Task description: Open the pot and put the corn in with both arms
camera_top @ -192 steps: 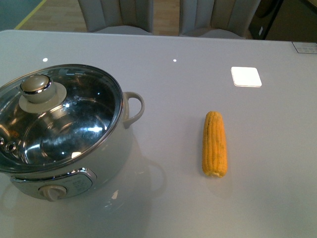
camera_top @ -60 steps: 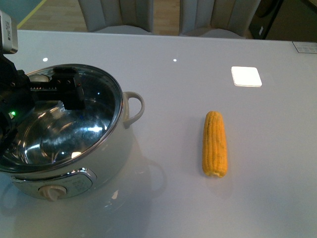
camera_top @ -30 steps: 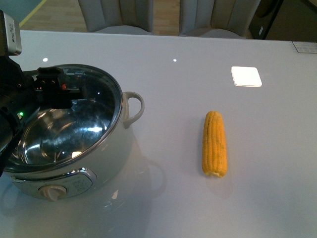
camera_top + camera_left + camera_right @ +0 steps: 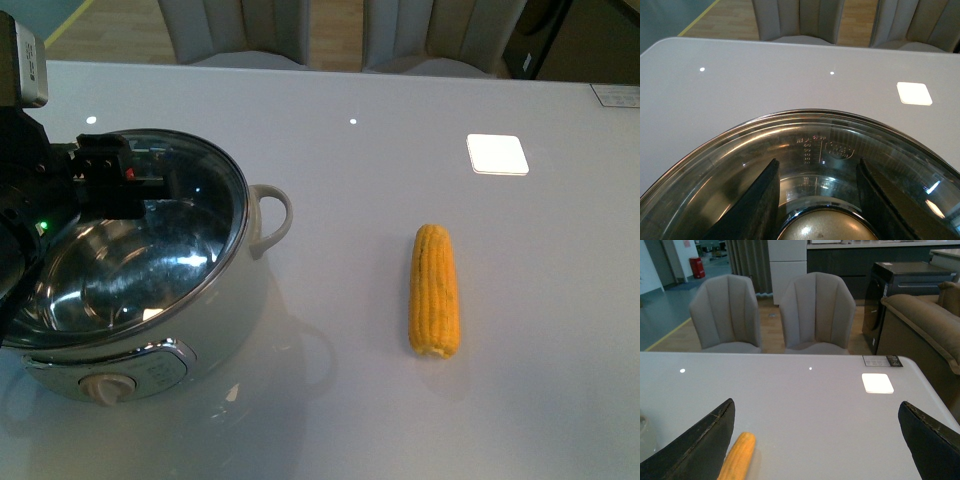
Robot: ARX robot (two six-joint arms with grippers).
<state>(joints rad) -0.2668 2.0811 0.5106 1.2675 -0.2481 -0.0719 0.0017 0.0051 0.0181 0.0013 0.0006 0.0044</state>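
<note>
While the left pincer (image 4: pixel 817 172) is gripping the cream knob (image 4: pixel 825 231), the glass lid (image 4: pixel 805 130) is sitting closed on the pot (image 4: pixel 215 320), so the opening is only being prepared. The right pincer (image 4: pixel 816 412) is hanging wide open and empty above the table (image 4: pixel 400 140), with the corn (image 4: pixel 434 290) lying untouched well to the right of the pot. Lifting the lid, picking up the cob and placing it inside are all remaining. Earlier no arm was showing; now the left arm (image 4: pixel 35 200) is covering the knob, and the corn is lying where it was.
</note>
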